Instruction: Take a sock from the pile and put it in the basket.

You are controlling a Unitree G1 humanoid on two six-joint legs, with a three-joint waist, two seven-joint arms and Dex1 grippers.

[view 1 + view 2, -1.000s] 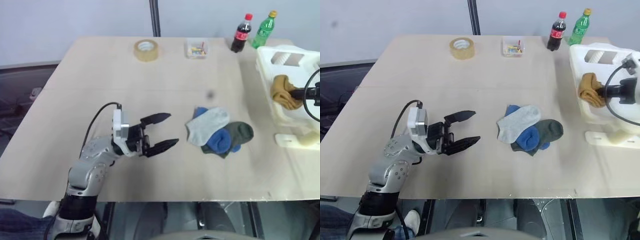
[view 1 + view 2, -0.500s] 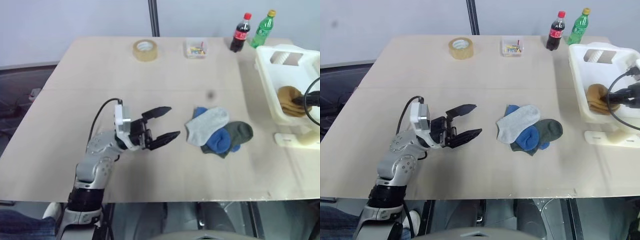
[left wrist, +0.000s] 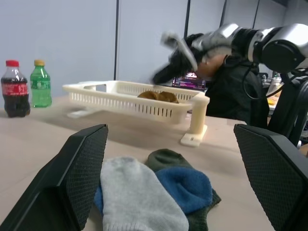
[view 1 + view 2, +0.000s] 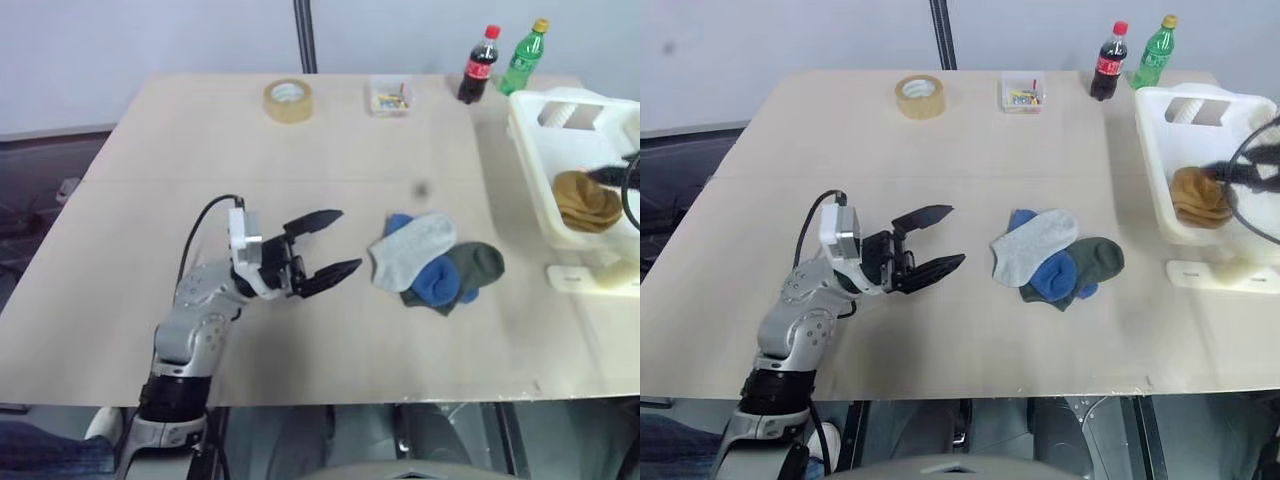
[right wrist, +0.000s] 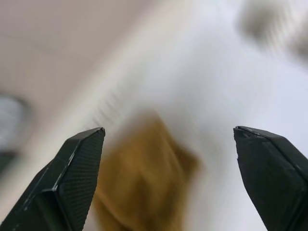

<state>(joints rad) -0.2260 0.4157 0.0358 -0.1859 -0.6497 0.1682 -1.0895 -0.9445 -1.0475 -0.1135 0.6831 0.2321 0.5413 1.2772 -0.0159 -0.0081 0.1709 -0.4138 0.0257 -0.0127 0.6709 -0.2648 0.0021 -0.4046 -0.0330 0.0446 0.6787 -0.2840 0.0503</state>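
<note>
The mustard-yellow sock (image 4: 587, 200) lies loose inside the white slotted basket (image 4: 527, 150) at the table's right edge. My right gripper (image 5: 168, 137) hovers just above the sock, open, with nothing between its fingers. The pile (image 4: 436, 267) of light grey, blue and dark green socks rests mid-table. My left gripper (image 4: 347, 240) is open and points toward the pile from its left, a short gap away. The left wrist view looks across the pile (image 3: 154, 192) to the basket (image 3: 139, 98) and the sock (image 3: 159, 96).
At the table's far edge stand a tape roll (image 4: 287, 100), a small clear box (image 4: 391, 97), a cola bottle (image 4: 476, 65) and a green bottle (image 4: 527, 58). A white bracket (image 4: 595, 278) lies in front of the basket.
My right gripper opened and let the mustard sock drop into the basket, then rose a little above it. The left gripper stayed open in place.
</note>
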